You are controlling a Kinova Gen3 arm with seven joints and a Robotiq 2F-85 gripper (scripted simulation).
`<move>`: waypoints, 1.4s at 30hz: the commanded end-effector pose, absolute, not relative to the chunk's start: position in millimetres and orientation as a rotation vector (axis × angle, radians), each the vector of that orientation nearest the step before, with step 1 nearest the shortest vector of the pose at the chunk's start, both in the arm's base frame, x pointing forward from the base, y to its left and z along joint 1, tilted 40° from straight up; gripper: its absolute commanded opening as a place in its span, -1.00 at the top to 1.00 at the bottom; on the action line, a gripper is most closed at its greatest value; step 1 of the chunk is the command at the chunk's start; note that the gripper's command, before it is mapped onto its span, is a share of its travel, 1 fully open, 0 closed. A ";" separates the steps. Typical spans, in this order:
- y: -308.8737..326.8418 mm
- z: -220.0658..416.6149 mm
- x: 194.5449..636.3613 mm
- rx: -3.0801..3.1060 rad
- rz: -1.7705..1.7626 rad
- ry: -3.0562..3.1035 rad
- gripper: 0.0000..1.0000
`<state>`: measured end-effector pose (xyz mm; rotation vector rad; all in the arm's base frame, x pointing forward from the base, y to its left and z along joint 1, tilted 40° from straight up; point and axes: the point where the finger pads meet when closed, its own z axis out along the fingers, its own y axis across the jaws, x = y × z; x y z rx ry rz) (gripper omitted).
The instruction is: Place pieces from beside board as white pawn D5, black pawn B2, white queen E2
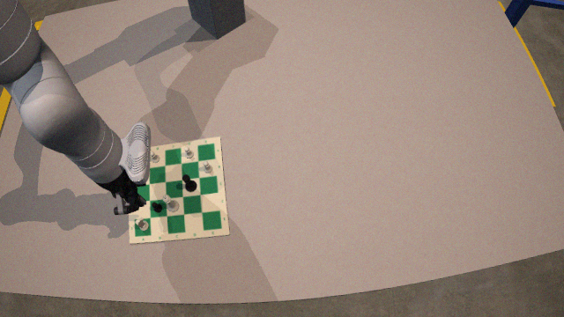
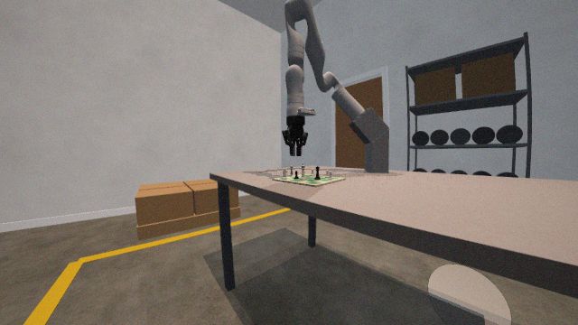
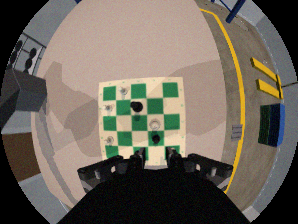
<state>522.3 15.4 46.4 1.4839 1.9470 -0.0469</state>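
Observation:
The black pawn [image 1: 157, 207] [image 2: 296, 175] [image 3: 156, 139] stands upright on B2, its base seemingly inside the square. A white pawn [image 1: 189, 153] [image 3: 108, 108] stands on D5 of the board [image 1: 224, 189] [image 3: 181, 95]. E2 is bare. A pale piece [image 2: 291, 170] shows behind the board's left side in the exterior view; it may be the white queen, but its kind and base are unclear. The arm hides that area in the other views. My gripper [image 1: 130, 209] [image 2: 295, 155] [image 3: 155, 153] is partly open and empty, high above the board's A side.
A tall white piece [image 1: 172, 204] [image 3: 155, 124] stands on C2, a tall black piece [image 1: 190, 185] [image 3: 136, 106] on D3. Smaller white pieces stand on A1 [image 1: 142, 224], E4 [image 1: 207, 167] and B5 [image 1: 154, 158]. The robot's base column [image 1: 218, 18] stands behind.

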 end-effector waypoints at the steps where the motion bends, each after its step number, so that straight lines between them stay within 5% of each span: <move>1: 20.6 48.1 521.2 1.475 -0.045 1.953 0.33; 11: 21.3 49.4 520.4 1.475 -0.045 1.953 0.33; 12: 21.3 49.4 520.4 1.475 -0.045 1.953 -1.00; 42: 13.4 49.7 514.6 1.574 -0.013 1.887 -1.00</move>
